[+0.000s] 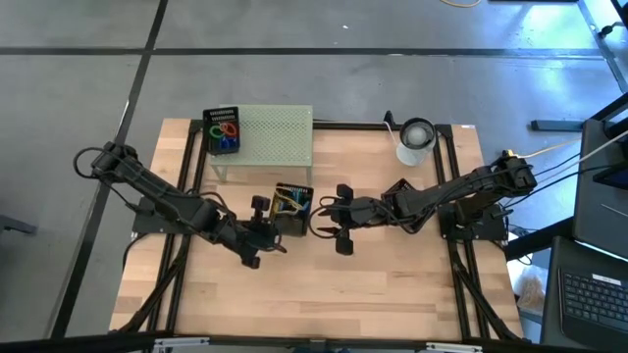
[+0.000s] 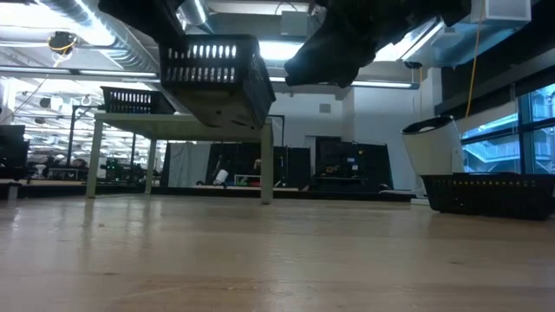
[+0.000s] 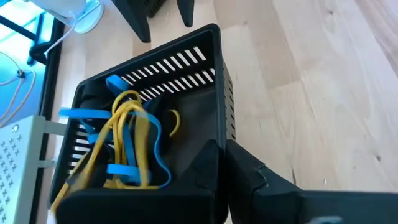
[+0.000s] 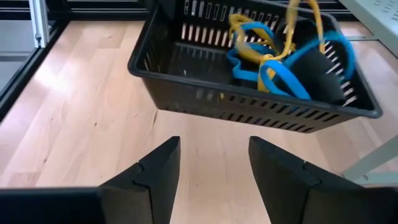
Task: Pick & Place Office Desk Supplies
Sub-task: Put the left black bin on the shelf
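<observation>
Basket: black slotted basket [image 1: 292,207] is up off the bench [image 1: 392,284], held in the air mid-bench, just in front of the pale-green mesh stand [image 1: 275,137]
Contents: blue and yellow bands [image 3: 127,146] lie tangled inside; nothing spilling that I can see
Left claw: left claw [image 3: 217,168] is clamped shut on the basket's rim at a near corner, carrying it
Right claw: right claw [image 4: 211,171] has its jaws apart and empty, pointed straight at the basket's long side, close but not touching
Key relation: basket sits between the two claws, its long axis running across the right claw's line of approach; left arm already has it
Arm pose: both arms reach inward toward bench centre, wrists roughly level
Second basket: another black basket [image 1: 222,130] with coloured loops rests on the stand's left end
Judgement: the stand top looks like the likely drop spot
</observation>
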